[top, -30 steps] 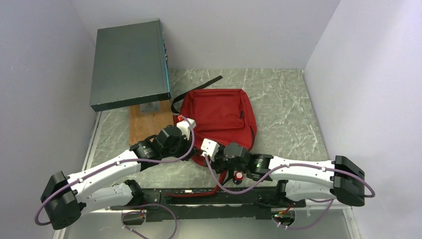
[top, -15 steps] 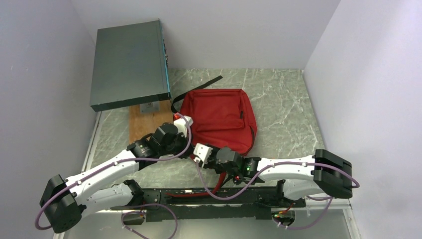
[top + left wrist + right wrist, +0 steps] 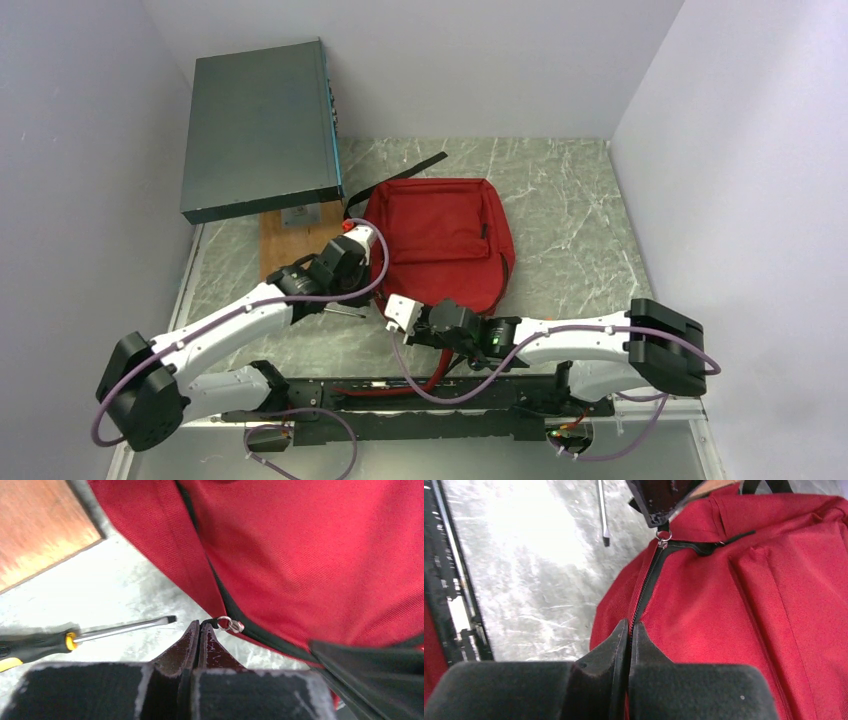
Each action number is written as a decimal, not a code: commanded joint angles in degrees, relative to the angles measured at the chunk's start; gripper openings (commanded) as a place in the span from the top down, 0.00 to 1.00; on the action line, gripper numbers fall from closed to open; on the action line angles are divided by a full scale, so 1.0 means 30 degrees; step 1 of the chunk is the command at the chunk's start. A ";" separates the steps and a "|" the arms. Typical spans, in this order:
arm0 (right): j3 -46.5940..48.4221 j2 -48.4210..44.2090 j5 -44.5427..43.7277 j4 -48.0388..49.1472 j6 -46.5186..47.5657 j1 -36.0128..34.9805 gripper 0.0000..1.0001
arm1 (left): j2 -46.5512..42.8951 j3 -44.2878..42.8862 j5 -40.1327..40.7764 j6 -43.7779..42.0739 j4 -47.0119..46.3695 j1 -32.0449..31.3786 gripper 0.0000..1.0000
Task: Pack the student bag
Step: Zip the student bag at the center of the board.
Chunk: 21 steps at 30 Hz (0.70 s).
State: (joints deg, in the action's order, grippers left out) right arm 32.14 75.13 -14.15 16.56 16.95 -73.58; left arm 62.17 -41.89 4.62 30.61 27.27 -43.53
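Fig. — student bag (image 3: 440, 240) lies flat at mid worktop (image 3: 575, 230), slightly L of centre, with its near-L corner turned toward my arm bases. A black strap (image 3: 400, 172) trails from the bag's far-L side toward the far edge. (a) My L pincer (image 3: 200, 626): fingers pressed together and pinching the small dark tab of the zip pull (image 3: 231, 625) at the bag's L rim; the pull's silver ring sits just past my tips. (b) My R pincer (image 3: 630, 628): likewise clamped, tips meeting on the black zip line (image 3: 646, 580) near the bag's near-L corner, bag edge caught btw. them. The L pincer shows straight ahead of it, further along the same zip. (c) Screwdriver (image 3: 75, 638), black/yellow handle, lies on bare worktop just beside the L pincer on its near side, blade tip stopping just short of my fingers and apart from the bag. (d) Wooden board (image 3: 290, 250) lies by the L edge, next to the bag; a dark grey box (image 3: 260, 125) overlaps the board's far end at the far-L corner.
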 commanded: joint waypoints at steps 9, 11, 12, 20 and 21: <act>-0.0911 -0.1642 0.5332 -0.2121 -0.1625 -0.1326 1.00 | 0.2509 -0.3123 0.2977 -0.2682 0.0726 0.1951 1.00; -0.0897 -0.1173 0.5703 -0.1952 -0.1672 -0.1391 1.00 | 0.3514 -0.4019 0.3539 -0.3055 0.0925 0.2043 1.00; -0.0899 -0.1007 0.5839 -0.1759 -0.1692 -0.1440 1.00 | 0.4241 -0.4538 0.3858 -0.3267 0.0860 0.2100 1.00; -0.0775 -0.0488 0.6375 -0.1299 -0.1960 -0.2036 1.00 | 0.7967 -0.7663 0.5604 -0.4807 0.1140 0.2102 1.00; -0.0781 -0.0412 0.6386 -0.1252 -0.1959 -0.2169 1.00 | 0.8354 -0.7919 0.6072 -0.4962 0.1239 0.2093 1.00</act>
State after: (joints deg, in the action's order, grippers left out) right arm 30.20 73.52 -6.81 15.25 14.72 -75.42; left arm 85.08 -60.25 9.15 20.40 35.40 -39.33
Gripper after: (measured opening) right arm 0.029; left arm 0.012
